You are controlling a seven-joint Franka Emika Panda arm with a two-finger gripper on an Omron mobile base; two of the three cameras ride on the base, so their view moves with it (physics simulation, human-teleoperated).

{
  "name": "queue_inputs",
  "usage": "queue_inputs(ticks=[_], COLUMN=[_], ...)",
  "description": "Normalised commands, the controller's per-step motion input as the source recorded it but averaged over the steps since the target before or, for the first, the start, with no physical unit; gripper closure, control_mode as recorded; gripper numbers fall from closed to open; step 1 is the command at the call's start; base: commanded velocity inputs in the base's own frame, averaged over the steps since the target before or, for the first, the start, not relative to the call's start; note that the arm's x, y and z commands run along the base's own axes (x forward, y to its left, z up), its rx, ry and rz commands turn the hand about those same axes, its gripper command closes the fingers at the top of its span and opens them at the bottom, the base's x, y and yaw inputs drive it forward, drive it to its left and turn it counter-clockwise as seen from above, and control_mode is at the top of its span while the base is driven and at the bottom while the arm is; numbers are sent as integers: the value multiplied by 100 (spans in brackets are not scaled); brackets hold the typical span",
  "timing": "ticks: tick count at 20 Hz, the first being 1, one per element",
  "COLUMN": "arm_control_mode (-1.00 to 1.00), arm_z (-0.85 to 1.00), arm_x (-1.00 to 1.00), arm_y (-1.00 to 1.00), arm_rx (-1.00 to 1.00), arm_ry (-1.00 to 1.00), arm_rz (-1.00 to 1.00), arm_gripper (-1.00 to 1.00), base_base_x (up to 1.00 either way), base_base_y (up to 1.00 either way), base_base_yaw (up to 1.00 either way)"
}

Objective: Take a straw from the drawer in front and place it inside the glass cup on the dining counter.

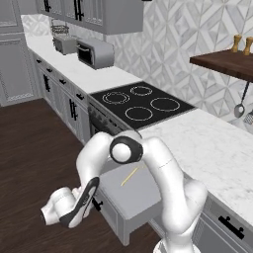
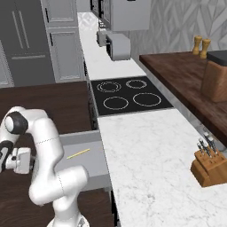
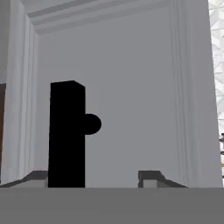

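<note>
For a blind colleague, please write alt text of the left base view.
An open grey drawer holds a yellow straw, partly behind the white arm. The gripper hangs low at the drawer front. Behind are a black cooktop and marble counter.

Yellow straw (image 1: 130, 175) on the light-grey drawer (image 1: 136, 193) floor; black handle (image 3: 66, 133) on the grey drawer front; black hob (image 1: 141, 104) with white rings; white, grey-veined marble counter (image 2: 150, 164); dark brown wood floor (image 1: 34, 153); brown knife block (image 2: 210, 170).
</note>
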Motion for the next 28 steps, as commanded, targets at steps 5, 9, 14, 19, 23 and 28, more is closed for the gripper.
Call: queue_inputs(ticks=[5, 9, 14, 19, 23, 28], arm_control_mode=[-100, -100, -100, -100, -100, -100], arm_z=[61, 76, 100, 100, 96, 23], arm_x=[-32, -27, -21, 8, 40, 71], arm_y=[0, 0, -43, -83, -84, -71], arm_rx=[59, 65, 50, 32, 22, 10], arm_ry=[43, 36, 6, 0, 7, 16], arm_rz=[16, 20, 14, 0, -3, -10], arm_gripper=[-100, -100, -100, -100, -100, -100], base_base_x=[0, 0, 0, 0, 0, 0], base_base_y=[0, 0, 0, 0, 0, 0], base_base_yaw=[0, 0, 0, 0, 0, 0])
